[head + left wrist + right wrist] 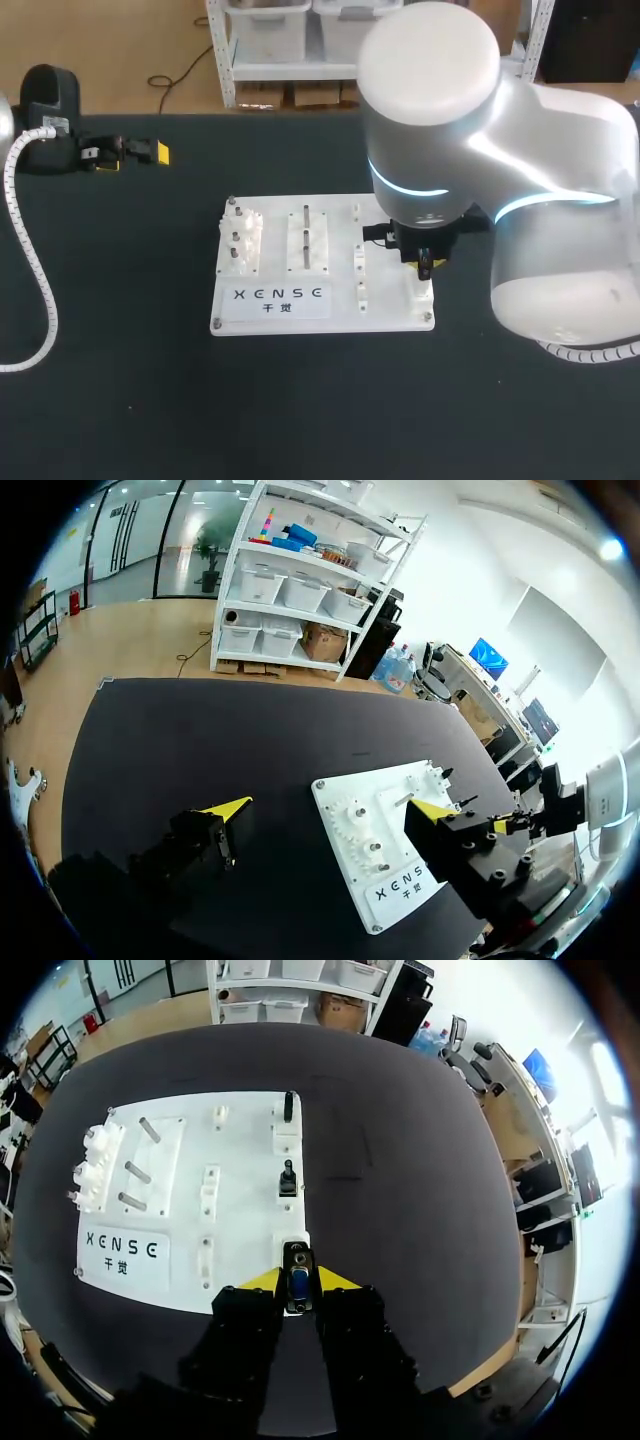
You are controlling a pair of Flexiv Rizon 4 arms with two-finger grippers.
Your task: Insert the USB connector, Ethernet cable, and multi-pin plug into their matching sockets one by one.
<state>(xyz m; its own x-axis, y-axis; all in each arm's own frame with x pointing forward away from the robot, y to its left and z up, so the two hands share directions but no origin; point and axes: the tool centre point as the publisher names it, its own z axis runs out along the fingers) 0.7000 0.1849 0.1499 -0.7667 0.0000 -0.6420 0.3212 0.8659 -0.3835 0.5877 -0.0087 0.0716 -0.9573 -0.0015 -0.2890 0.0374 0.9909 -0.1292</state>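
1. Right gripper (297, 1281): the fingers are closed on a small black connector (296, 1270) with a bluish face, with one yellow tip on each flank. The views do not show which of the three plug types it is.
2. Handling, by estimate: the connector looks light and rigid, with a hard moulded shell. The smooth flanks may slip under a loose pinch. The contact face is the fragile part.
3. Grip point, by estimate: hold the two flat sides of the shell and keep the tips clear of the mating end. Keep the body square, since a tilted plug is likely to jam at the socket mouth.
4. Position: the connector sits directly between the fingers, at the near end of the outer column of the white board (240, 1222).
5. Same column, ahead of the gripper: a second black plug (287, 1179) stands near, and a third black plug (288, 1107) stands at the far end.
6. Next column inward: small white fixtures (209, 1190) stand in a row; these are probably the sockets.
7. Left gripper (330, 807): the fingers are spread with nothing between them. It hangs over the black table (200, 740), well apart from the board.
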